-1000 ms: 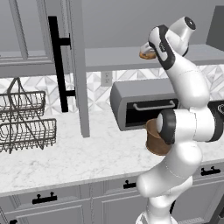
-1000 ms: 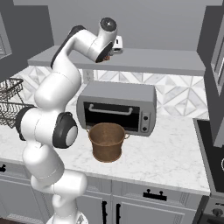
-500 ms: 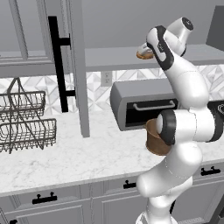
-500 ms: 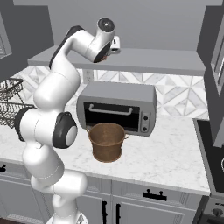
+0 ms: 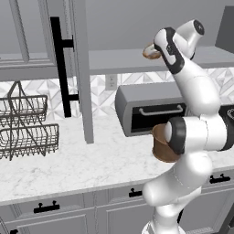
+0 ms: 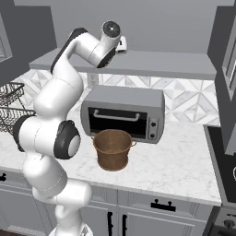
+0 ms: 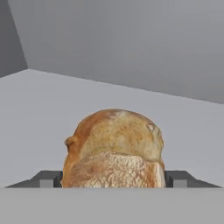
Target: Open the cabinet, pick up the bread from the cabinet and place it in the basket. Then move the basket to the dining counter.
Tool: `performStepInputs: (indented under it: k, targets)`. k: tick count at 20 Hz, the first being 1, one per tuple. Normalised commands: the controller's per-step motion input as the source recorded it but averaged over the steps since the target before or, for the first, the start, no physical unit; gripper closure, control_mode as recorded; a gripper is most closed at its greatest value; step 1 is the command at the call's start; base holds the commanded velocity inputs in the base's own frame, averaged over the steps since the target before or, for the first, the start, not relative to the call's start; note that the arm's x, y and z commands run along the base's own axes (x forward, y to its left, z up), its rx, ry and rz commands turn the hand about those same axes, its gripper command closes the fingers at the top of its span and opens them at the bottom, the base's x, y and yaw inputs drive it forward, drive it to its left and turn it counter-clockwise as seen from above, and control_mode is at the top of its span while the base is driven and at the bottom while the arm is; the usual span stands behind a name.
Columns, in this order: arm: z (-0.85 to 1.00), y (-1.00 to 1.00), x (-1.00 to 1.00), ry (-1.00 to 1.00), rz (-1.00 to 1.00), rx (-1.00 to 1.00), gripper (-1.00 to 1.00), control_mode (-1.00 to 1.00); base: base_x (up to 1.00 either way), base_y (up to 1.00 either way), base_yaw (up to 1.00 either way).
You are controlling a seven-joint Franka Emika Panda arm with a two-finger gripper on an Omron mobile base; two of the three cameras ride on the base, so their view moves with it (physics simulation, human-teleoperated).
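Gripper (image 7: 113, 181) clamps the bread (image 7: 114, 148) above the cabinet (image 5: 80, 68) shelf.
Toaster oven (image 6: 124, 113) stands below, basket (image 6: 112, 148) before it.

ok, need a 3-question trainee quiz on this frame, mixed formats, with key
1. True or false: the bread sits between the two fingertips in the hand view.
2. Multiple choice: the basket stands A) on the cabinet shelf, B) on the worktop in front of the toaster oven, C) in the wire rack.
3. Fill in: the cabinet door with the black bar handle is ____ (open/shut).

Key: 1 true; one fingertip shows at each side of the bun, though contact is hidden. 2 B. 3 open; the door stands edge-on and the shelf is exposed.
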Motion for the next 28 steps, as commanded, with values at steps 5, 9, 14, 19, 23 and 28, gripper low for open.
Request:
performStepInputs:
  k: [5,9,14,19,23,28]
  targets:
    - [0.0,-0.05,-0.56,-0.36,-0.05,0.07,1.0,-1.0,0.0,0.0,0.0]
    - [0.33,-0.24,-0.96,-0.33,-0.12,0.24,1.0,-1.0,0.0,0.0,0.0]
    - [0.59,-0.14,-1.0,-0.08,-0.23,0.17,1.0,-1.0,0.0,0.0,0.0]
    - [0.45,-0.14,-1.0,0.02,-0.25,0.18,1.0,-1.0,0.0,0.0,0.0]
    - [0.27,-0.17,-1.0,0.14,-0.21,0.18,1.0,-1.0,0.0,0.0,0.0]
    - [0.21,-0.15,-1.0,0.29,-0.14,0.11,1.0,-1.0,0.0,0.0,0.0]
